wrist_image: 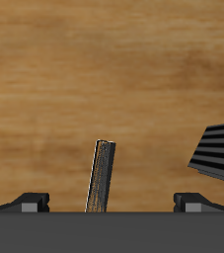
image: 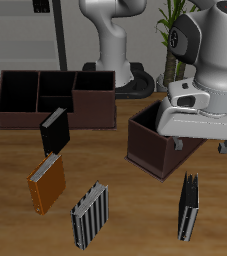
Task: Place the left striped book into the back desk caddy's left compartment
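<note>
Well in front of the back desk caddy (image: 55, 97), near the table's (image: 125, 215) front edge, the left striped book (image: 189, 207) is standing upright. The gripper (wrist_image: 112, 204) is hanging above it, fingers (wrist_image: 30, 201) spread wide, gripping nothing.

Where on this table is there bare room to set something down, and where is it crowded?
Bare wood lies between the back desk caddy and the second caddy, and along the front edge between the pale striped book and the left striped book. It is crowded near the black book and orange book. The claw is not visible in the exterior view.
</note>
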